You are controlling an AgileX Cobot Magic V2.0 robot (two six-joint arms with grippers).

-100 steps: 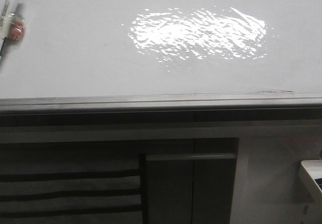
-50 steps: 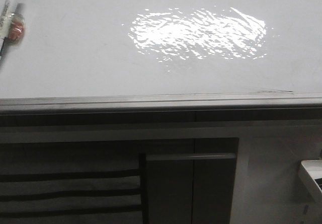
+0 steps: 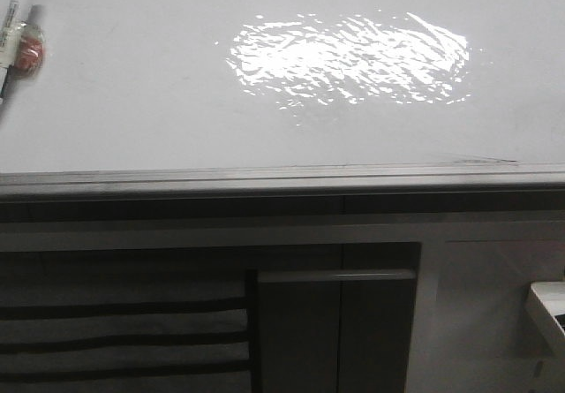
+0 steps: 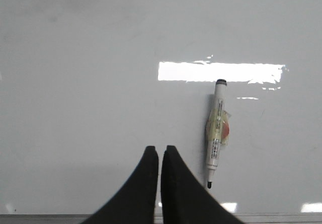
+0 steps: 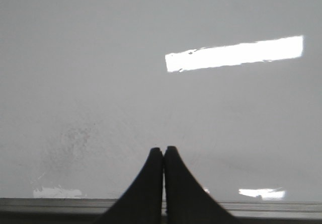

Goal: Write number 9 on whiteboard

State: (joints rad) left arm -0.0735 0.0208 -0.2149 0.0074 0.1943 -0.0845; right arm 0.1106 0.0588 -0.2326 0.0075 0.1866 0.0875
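The whiteboard [image 3: 132, 102] is a large glossy white board with a rippled glare patch and a grey edge strip; it also fills the left wrist view [image 4: 75, 83] and the right wrist view [image 5: 100, 58]. No number 9 shows on it. A white marker with a black tip and a taped orange patch lies on the board at the far left [image 3: 18, 22]. In the left wrist view the marker [image 4: 216, 133] lies just beside my left gripper [image 4: 159, 149], which is shut and empty. My right gripper [image 5: 163, 149] is shut and empty over bare board.
Below the board's edge strip [image 3: 282, 181] are grey cabinet fronts [image 3: 335, 322] with a handle bar and dark slats at the left. A pale object [image 3: 547, 313] sticks in at the lower right. Faint smudges mark the board [image 5: 75, 138].
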